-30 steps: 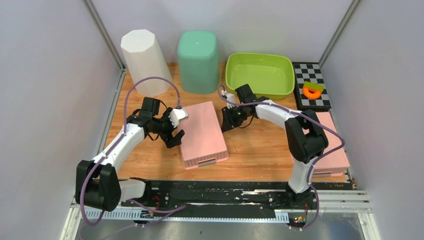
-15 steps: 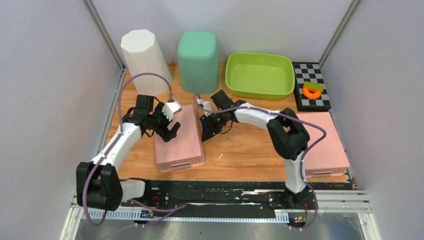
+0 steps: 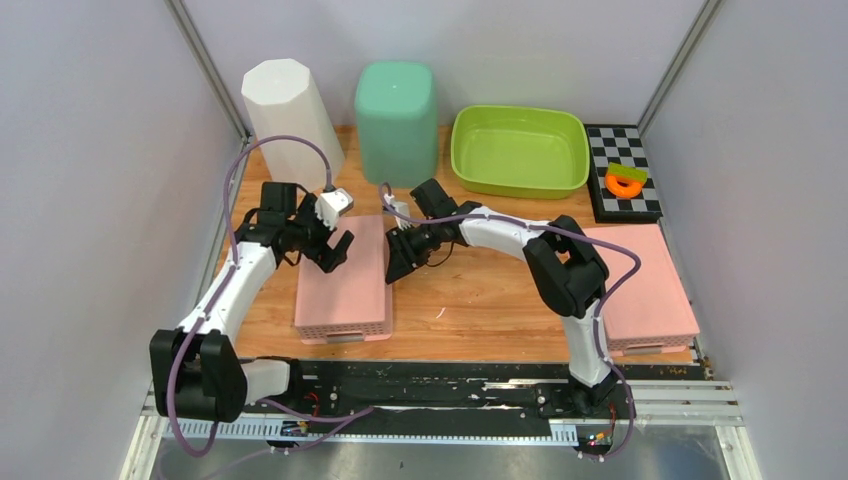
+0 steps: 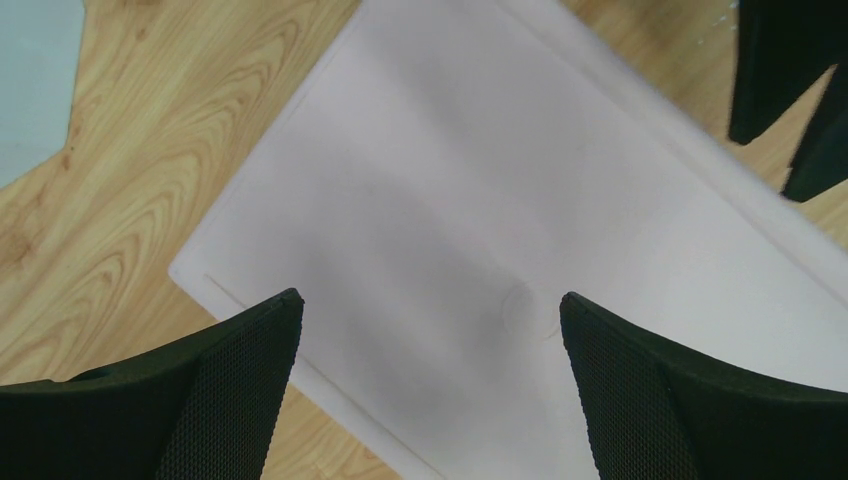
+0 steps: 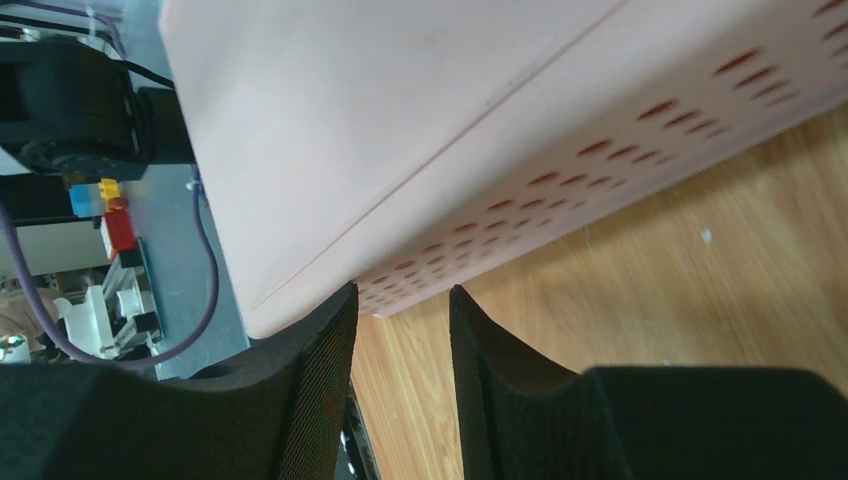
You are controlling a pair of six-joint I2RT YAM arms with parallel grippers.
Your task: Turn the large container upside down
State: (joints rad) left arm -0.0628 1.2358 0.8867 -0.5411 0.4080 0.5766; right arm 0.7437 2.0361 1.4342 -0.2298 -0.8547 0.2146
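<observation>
The large container [image 3: 343, 275] is a pink rectangular crate with perforated sides. It lies bottom up on the wooden table, left of centre. My left gripper [image 3: 335, 248] hovers open over the container's [image 4: 480, 200] far left part, with nothing between its fingers [image 4: 240, 380]. My right gripper [image 3: 395, 262] sits at the crate's far right edge. In the right wrist view the container's [image 5: 400, 130] corner lies just ahead of the right gripper [image 5: 400, 295]. Its jaws stand a little apart with only bare wood between them.
A white octagonal bin [image 3: 290, 120] and a mint green bin [image 3: 396, 120] stand at the back. A lime green basin [image 3: 520, 148] and a checkerboard with an orange ring [image 3: 625, 182] sit back right. A second pink crate [image 3: 645, 285] lies at the right.
The pink container has slid left and turned square to the table edge. Both grippers moved left with it. The right jaws have parted.
</observation>
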